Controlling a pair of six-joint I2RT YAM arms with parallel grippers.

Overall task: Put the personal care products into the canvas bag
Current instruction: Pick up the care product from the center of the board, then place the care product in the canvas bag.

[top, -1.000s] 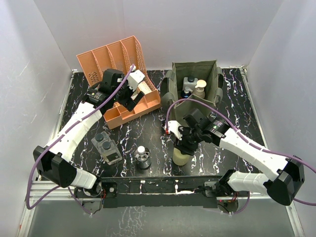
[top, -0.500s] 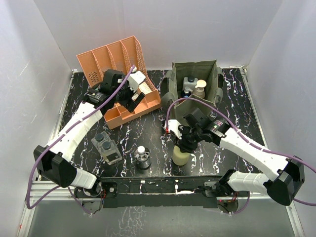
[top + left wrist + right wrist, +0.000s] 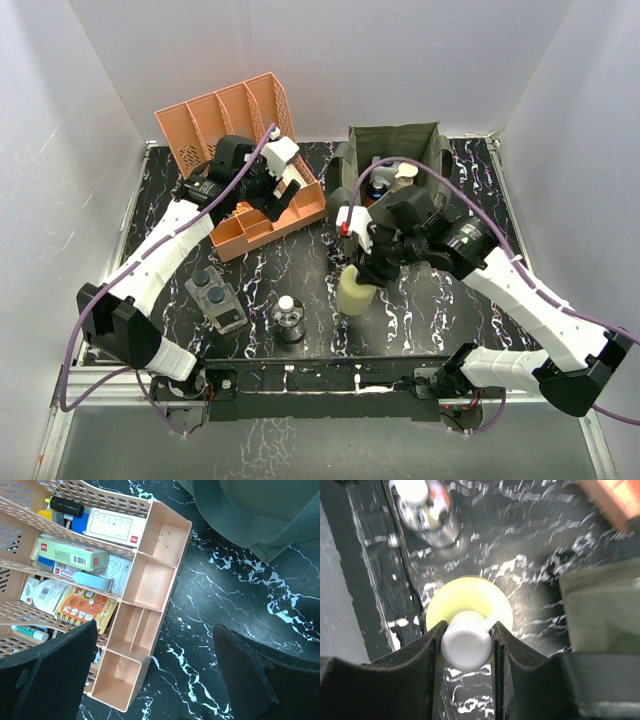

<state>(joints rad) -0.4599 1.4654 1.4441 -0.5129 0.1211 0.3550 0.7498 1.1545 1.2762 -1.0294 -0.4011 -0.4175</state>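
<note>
You have the yellow bottle (image 3: 465,596) by its white cap (image 3: 468,647). The right gripper (image 3: 468,652) pinches the cap from both sides, and the pale, round body hangs beneath the fingers. Seen from above, the bottle is over the black marbled table (image 3: 440,300), in front of the canvas bag (image 3: 432,140) and just short of its near wall. You cannot tell from these views whether its base is clear of the table.

The olive bag stands open, with a tan pump bottle (image 3: 405,172) showing inside; your right arm hides most of the rest. The orange rack (image 3: 150,585) holds flat boxes (image 3: 80,611) and tubes (image 3: 65,506), and its front compartments are bare. The left gripper (image 3: 155,675) hovers over them with its jaws spread wide.

The twin pack (image 3: 215,300) and the small round bottle (image 3: 289,318) stand near the front edge.

Against a second ago, the right arm has risen and swung toward the bag, carrying the yellow bottle away from the front edge. The left arm has shifted only slightly.
</note>
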